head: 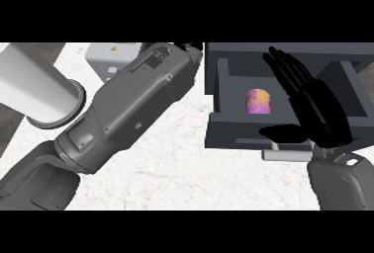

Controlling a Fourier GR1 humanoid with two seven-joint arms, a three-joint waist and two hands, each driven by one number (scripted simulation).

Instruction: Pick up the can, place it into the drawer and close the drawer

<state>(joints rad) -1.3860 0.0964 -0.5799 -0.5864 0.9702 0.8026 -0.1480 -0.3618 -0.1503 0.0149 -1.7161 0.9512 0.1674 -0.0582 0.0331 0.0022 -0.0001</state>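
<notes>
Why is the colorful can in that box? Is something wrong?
Nothing looks wrong. The can lies inside the open drawer, where it belongs. The right hand is open, over the drawer's right side, near the handle. The drawer just isn't closed yet.

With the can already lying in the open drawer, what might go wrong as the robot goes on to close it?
1. The right hand is spread open over the drawer, fingers reaching past the front wall; pushing now could catch them inside.
2. The can lies on its side, so a quick push might roll it against a wall.
3. The handle sits partly hidden under the thumb, so contact may land off-centre and skew the drawer.
</notes>
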